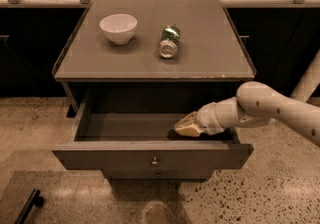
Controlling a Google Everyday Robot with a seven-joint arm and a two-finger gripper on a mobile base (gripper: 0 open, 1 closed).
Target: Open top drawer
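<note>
The top drawer (120, 157) stands pulled out from the grey-brown cabinet, its wide flat front panel facing me with a small round metal knob (154, 161) at its centre. The inside of the drawer shows as a shallow dark tray. My gripper (186, 126) reaches in from the right on a white arm and sits inside the drawer, just behind the right part of the front panel, with its yellowish tip pointing left.
On the cabinet top (210, 53) stand a white bowl (118, 27) at the back left and a can lying on its side (169, 42) in the middle. A lower drawer (156, 173) shows just under the open one. Speckled floor lies around the cabinet.
</note>
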